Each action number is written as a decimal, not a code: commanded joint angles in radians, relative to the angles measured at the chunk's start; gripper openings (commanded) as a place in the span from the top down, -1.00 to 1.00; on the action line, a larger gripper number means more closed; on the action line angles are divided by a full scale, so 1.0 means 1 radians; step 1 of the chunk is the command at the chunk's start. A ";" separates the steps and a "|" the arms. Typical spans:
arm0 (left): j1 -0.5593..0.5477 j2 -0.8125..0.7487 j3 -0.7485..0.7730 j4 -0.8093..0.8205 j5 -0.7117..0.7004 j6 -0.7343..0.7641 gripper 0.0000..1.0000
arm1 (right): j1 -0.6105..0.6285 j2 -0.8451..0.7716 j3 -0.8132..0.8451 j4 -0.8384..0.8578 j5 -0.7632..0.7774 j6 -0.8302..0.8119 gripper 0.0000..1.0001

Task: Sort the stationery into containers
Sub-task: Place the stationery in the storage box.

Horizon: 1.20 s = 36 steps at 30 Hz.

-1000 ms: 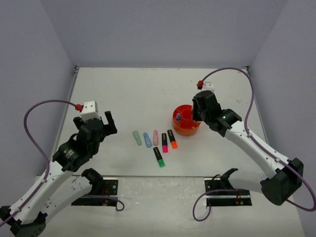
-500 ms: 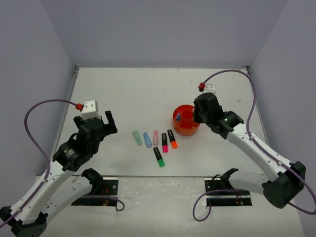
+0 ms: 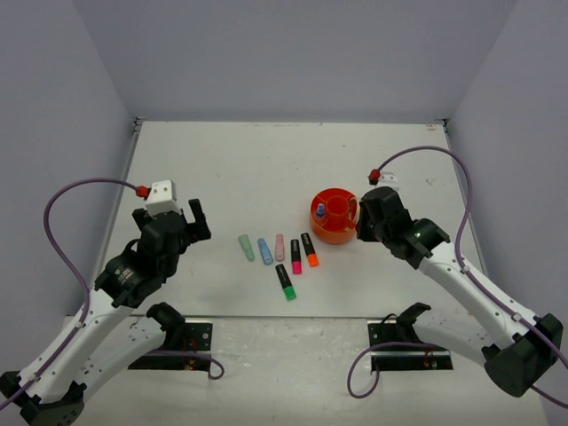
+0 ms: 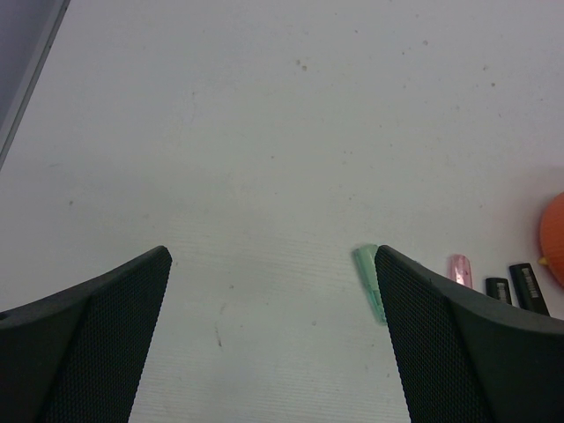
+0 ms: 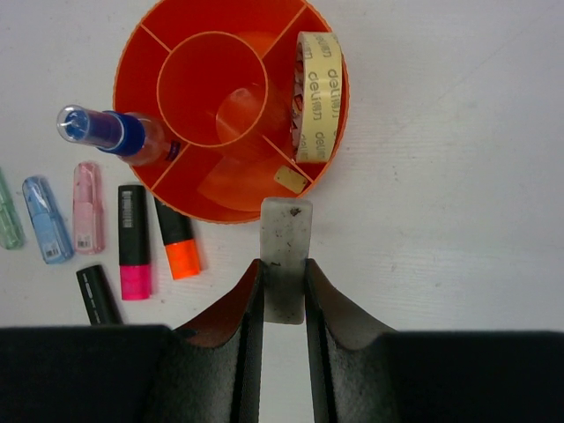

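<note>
The round orange organiser [image 3: 325, 236] stands right of centre; in the right wrist view [image 5: 132, 53] it holds a cream tape roll [image 5: 317, 97] on edge and a clear bottle with a blue top [image 5: 110, 132]. My right gripper [image 5: 284, 263] is shut on a small grey block [image 5: 286, 229], held just outside the organiser's near rim. Green [image 3: 246, 248], blue [image 3: 264, 251], pink [image 3: 280, 247], black-pink [image 3: 295, 256], black-orange [image 3: 309, 250] and black-green [image 3: 285, 281] markers lie on the table left of it. My left gripper [image 3: 195, 220] is open and empty, left of the green marker [image 4: 370, 282].
The table [image 3: 222, 169] is white, with grey walls at the back and on both sides. A small tan tag [image 5: 291, 180] lies in the organiser's near compartment. The organiser's edge [image 4: 555, 238] shows at the far right of the left wrist view.
My right arm has drawn back from over the organiser towards the right and the near edge, with the grey block still gripped. The left arm has not moved.
</note>
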 commanded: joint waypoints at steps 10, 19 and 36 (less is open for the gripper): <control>0.013 -0.006 0.001 0.052 0.005 0.021 -1.00 | -0.005 -0.072 -0.022 -0.021 0.010 0.041 1.00; 0.013 -0.010 0.001 0.052 0.005 0.020 -1.00 | -0.005 -0.103 -0.008 -0.127 0.191 0.079 1.00; 0.013 -0.014 -0.001 0.052 0.005 0.021 -1.00 | -0.005 -0.123 -0.013 -0.130 0.186 0.082 1.00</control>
